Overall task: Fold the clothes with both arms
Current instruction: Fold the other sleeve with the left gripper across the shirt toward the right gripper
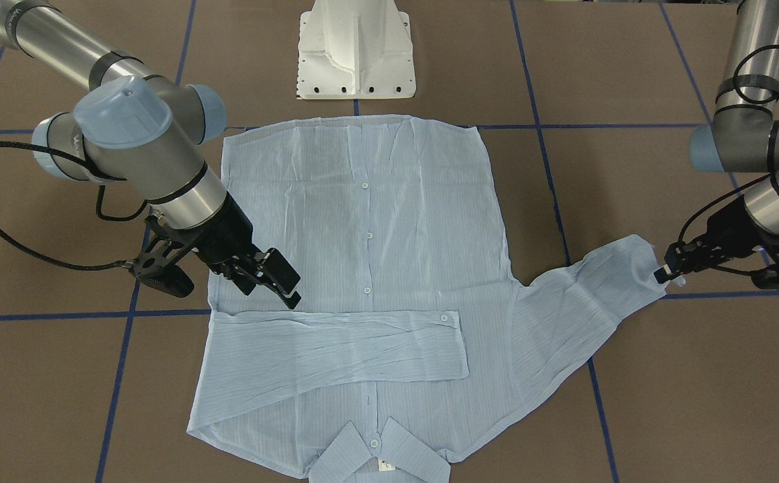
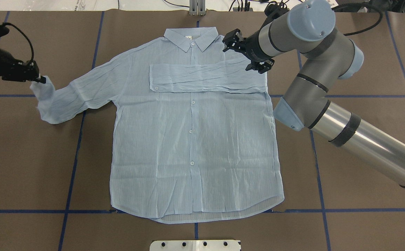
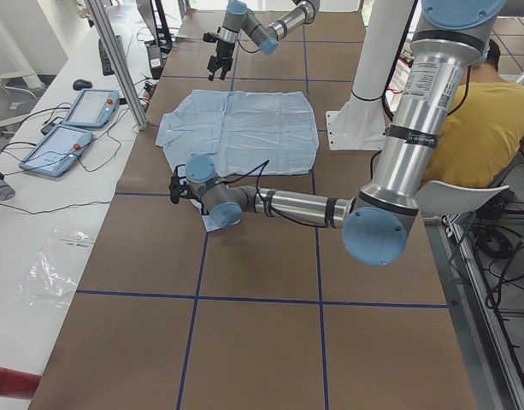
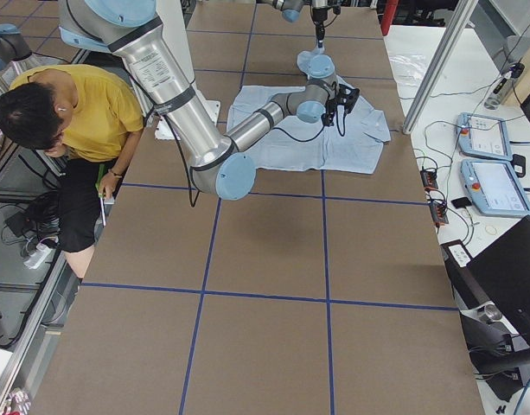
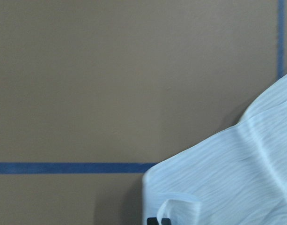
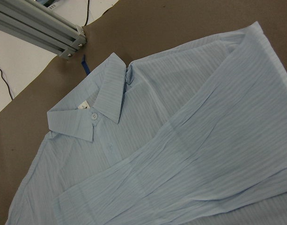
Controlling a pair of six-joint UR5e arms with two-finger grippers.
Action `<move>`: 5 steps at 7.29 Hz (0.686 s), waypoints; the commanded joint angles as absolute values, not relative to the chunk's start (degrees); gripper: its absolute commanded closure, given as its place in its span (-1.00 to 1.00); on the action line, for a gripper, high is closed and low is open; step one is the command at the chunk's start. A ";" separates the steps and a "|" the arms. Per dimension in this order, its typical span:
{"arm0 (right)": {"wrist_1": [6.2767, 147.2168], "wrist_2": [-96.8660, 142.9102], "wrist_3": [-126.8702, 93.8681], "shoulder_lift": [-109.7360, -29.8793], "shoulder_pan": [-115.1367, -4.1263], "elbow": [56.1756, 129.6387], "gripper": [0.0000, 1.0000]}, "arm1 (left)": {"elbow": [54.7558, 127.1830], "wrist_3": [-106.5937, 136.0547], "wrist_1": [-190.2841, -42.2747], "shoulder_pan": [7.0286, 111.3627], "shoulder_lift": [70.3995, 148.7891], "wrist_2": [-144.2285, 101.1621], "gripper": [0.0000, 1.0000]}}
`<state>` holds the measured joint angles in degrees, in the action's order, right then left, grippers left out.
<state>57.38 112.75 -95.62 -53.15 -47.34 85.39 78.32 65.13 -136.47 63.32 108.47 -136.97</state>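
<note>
Middle left of the overhead frame, the left gripper is clamped on the outstretched sleeve's cuff. My call: lift it clear, sweep it right across the chest, keep it taut, and lay it level beside the folded sleeve. Upper right, the right gripper hovers, fingers parted, empty. The shirt lies flat centre frame, buttons up, long axis bottom to top, hem low, collar pointing at the top edge.
</note>
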 commanded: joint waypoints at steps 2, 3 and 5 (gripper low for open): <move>57.30 116.10 -91.06 -56.86 -50.62 86.48 -0.99 | 75.87 89.76 -136.49 53.55 125.19 -132.40 1.00; 56.78 116.02 -90.71 -57.30 -50.71 86.40 -0.99 | 72.80 94.44 -136.58 50.13 130.03 -128.71 1.00; 55.64 116.02 -90.62 -58.79 -50.71 86.48 -0.99 | 64.46 97.55 -137.19 45.55 139.54 -120.01 1.00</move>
